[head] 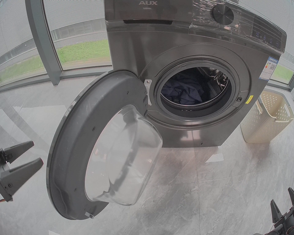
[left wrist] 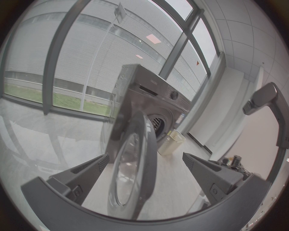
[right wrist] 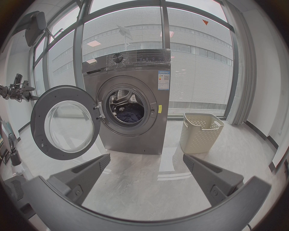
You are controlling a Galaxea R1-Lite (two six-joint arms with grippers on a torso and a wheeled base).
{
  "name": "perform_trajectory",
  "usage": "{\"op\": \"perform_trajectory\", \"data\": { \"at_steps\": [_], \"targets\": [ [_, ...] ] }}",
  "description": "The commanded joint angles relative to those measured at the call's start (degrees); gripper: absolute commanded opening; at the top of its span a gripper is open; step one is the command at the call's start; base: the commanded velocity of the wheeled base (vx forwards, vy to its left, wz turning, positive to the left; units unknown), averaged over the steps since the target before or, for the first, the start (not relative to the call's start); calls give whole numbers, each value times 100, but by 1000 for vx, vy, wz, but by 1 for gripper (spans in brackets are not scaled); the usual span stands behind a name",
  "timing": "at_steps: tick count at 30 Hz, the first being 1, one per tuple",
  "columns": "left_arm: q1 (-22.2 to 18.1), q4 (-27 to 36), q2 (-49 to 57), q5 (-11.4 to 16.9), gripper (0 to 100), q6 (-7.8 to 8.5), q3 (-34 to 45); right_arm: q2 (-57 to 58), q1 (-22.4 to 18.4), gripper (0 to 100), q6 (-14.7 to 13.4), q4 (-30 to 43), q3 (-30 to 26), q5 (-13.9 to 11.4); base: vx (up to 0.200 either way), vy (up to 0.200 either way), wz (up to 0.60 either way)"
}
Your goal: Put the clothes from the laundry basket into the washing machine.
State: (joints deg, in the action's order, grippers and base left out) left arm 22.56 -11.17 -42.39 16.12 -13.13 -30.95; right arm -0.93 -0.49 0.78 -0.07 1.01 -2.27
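two claws: both spread wide, each holding nothing
left claw (head: 36,152): low on the robot's left, above the floor, just outside the outer edge of the swung-out door; its fingers (left wrist: 90,171) stand well apart, and the left wrist view shows the door nearly edge-on ahead of them
right claw (head: 280,195): low on the robot's right, over bare floor, well apart from both machine and basket; its fingers (right wrist: 87,171) are parted and face the machine's front
washing machine (head: 196,36): dark grey front-loader standing on the floor near the windows, its round opening uncovered
door (head: 76,128): hinged on the machine's left side and swung fully open toward the robot, with its clear glass bowl (head: 122,156) bulging outward
control dial (head: 223,13): round, on the top panel, under clear plastic wrap
clothes (head: 183,88): dark blue fabric lying crumpled in the bottom of the drum
laundry basket (head: 266,122): cream, perforated, with handles, upright on the floor just beside the machine's right side
floor (head: 214,189): pale grey, glossy tiles
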Motion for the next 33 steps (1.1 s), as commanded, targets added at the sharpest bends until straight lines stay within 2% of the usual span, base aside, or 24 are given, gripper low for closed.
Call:
{"op": "perform_trajectory", "data": {
  "at_steps": [1, 2, 3, 4, 7, 13, 15, 18, 20, 24, 29, 33],
  "targets": [
    [-674, -263, 29, -223, 100, -58, -69, 75, -4, 100, 10, -1, -92, -2, 0, 0, 0],
    [-868, -298, 11, -223, 100, -41, -51, 66, -4, 100, 1, -1, -92, -2, 0, 0, 0],
    [-894, -298, 2, -223, 100, -32, -43, 66, -4, 100, 1, -1, -92, -2, 0, 0, 0],
    [-1193, -298, -42, -205, 100, -5, -25, 66, -4, 100, 1, -1, -101, -2, 0, 0, 0],
    [-1483, -307, -235, -214, 100, 56, -25, 75, 5, 100, 1, -1, -92, -2, 0, 0, 0],
    [-1597, -281, -463, -205, 100, 206, 37, 75, 5, 100, 1, -1, -101, -2, 0, 0, 0],
    [-1465, -298, -507, -109, 100, 276, 168, 75, 5, 100, 1, -1, -92, -2, 0, 0, 0],
    [-1061, -298, -525, 85, 100, 258, 204, 75, 5, 100, 10, -1, -92, -2, 0, 0, 0],
    [-859, -290, -578, 93, 100, 249, 195, 75, 5, 100, 10, -1, -92, -2, 0, 0, 0],
    [-736, -307, -683, 164, 100, 267, 177, 66, 5, 100, 10, -1, -101, -2, 0, 0, 0],
    [-297, -316, -868, 155, 100, 258, 98, 75, 5, 100, 19, -1, -92, -2, 0, 0, 0],
    [-165, -334, -1070, 164, 100, 258, -25, 75, 5, 100, 19, -1, -92, -2, 0, 0, 0]
  ]
}}
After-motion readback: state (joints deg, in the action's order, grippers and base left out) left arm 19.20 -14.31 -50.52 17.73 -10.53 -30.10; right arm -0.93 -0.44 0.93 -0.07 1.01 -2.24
